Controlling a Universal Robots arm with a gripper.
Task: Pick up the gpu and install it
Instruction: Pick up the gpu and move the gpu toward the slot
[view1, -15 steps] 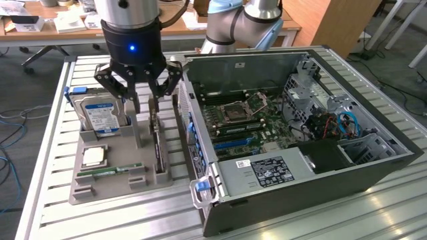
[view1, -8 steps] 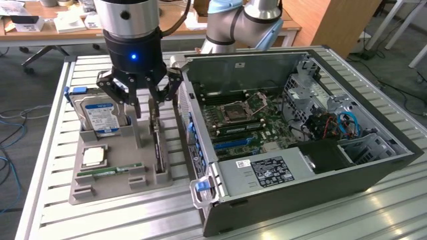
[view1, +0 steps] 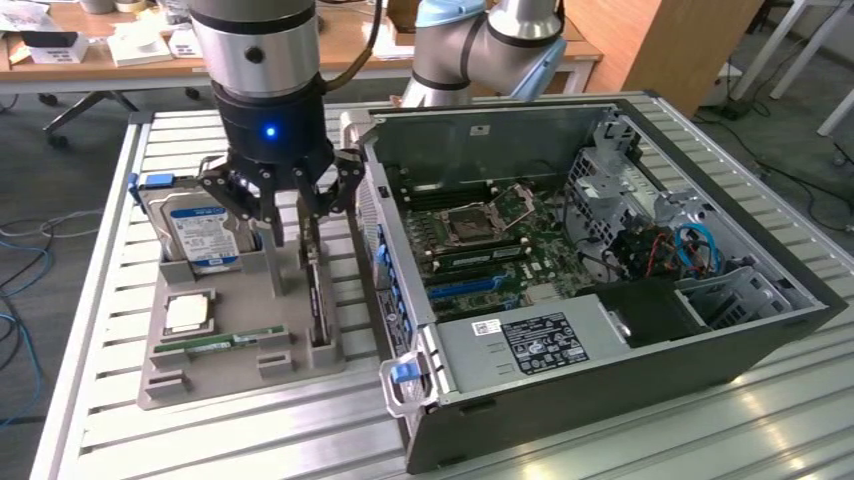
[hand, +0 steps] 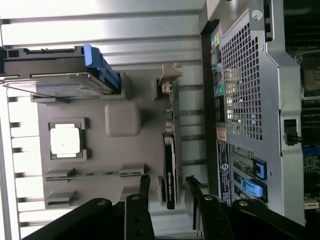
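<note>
- The desk (view1: 240, 440) is made of long, shiny metal strips with grooves between them.
- The computer case (view1: 601, 400) is a big dark metal box. It lies open, and its green board faces up inside.
- The tray (view1: 227, 378) is smooth gray plastic with slots. It sits on the desk just beside the case.
- The hard drive (view1: 200, 232) is a silver block with a blue and white label. It stands up in a slot at the far end of the tray.
- The claw (hand: 167, 180) is black metal and partly open. It has one finger on each side of the gpu and grips nothing.
- The gpu (hand: 170, 172) is a thin, flat black card. It stands on its edge in the tray slot nearest the case.
  - It looks light and stiff, but I think it breaks easily.
  - A good place to hold it looks like the two flat faces near the top edge, not the fan or the tiny parts.
  - A soft squeeze should do.
- The square chip (view1: 187, 313) is shiny metal and lies flat on the tray.
- The memory stick (view1: 220, 342) is narrow and green. It stands on edge in its slot.
</note>
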